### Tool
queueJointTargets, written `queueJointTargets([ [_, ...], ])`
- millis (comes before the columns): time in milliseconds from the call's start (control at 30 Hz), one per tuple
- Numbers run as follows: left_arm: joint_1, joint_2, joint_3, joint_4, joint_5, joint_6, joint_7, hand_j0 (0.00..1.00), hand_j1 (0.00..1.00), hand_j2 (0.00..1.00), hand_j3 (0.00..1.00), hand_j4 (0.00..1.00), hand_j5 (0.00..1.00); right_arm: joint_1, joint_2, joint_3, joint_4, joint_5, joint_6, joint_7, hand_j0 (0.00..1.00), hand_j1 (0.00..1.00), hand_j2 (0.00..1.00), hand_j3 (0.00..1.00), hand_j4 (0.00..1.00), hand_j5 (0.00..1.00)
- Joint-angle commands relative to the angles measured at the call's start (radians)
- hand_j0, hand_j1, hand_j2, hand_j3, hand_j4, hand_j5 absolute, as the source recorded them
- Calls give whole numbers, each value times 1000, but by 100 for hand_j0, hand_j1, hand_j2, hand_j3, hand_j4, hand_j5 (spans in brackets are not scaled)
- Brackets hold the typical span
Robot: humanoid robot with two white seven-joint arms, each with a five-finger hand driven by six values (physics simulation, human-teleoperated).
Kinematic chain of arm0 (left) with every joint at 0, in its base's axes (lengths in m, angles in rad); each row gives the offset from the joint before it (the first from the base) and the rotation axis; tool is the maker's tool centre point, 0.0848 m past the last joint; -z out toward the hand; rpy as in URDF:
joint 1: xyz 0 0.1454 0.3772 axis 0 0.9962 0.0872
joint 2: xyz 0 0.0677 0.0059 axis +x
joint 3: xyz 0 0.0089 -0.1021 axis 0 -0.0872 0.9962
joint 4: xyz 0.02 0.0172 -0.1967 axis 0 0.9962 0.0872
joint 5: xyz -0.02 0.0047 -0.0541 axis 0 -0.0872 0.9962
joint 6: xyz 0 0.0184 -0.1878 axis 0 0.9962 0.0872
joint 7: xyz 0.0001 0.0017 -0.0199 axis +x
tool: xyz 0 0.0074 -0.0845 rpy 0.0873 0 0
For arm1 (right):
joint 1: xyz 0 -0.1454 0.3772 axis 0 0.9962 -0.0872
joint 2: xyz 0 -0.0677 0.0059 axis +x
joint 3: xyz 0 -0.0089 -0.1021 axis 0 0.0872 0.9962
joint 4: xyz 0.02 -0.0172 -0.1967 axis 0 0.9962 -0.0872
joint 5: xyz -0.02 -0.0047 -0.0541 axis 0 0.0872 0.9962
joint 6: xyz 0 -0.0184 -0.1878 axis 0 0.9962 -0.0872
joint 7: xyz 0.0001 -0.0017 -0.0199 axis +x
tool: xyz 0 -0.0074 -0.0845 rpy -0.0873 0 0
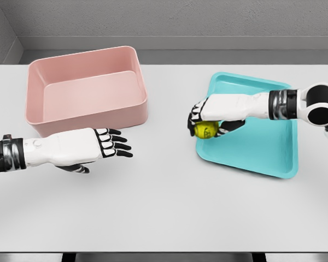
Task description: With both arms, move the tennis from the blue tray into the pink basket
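A yellow-green tennis ball (206, 130) sits at the left edge of the blue tray (262, 147) on the table's right half. My right hand (203, 119) reaches in from the right and its fingers curl over the ball, shut on it. The pink basket (86, 90) stands at the back left, with nothing visible inside. My left hand (113, 143) hovers just in front of the basket, palm sideways, fingers spread toward the right and holding nothing.
The white table (164, 213) runs wide across the front. A grey wall lies behind the table's far edge. About a hand's width of bare table separates the basket from the tray.
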Motion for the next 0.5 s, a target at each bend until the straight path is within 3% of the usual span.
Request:
queueJointTargets([
  [0,0,1,1,0,7,1,1,100,100,100,100,100,100,0,44,30,-6,-8,3,7,53,53,53,53,53,53],
  [100,0,1,1,-1,7,1,1,100,100,100,100,100,100,-2,112,68,2,-6,6,9,53,53,53,53,53,53],
  [333,0,1,1,-1,7,1,1,100,100,100,100,100,100,-6,170,126,8,-2,26,9,52,52,52,52,52,52],
  [467,-3,1,1,-1,7,1,1,100,100,100,100,100,100,-15,224,152,66,-2,28,7,52,52,52,52,52,52],
])
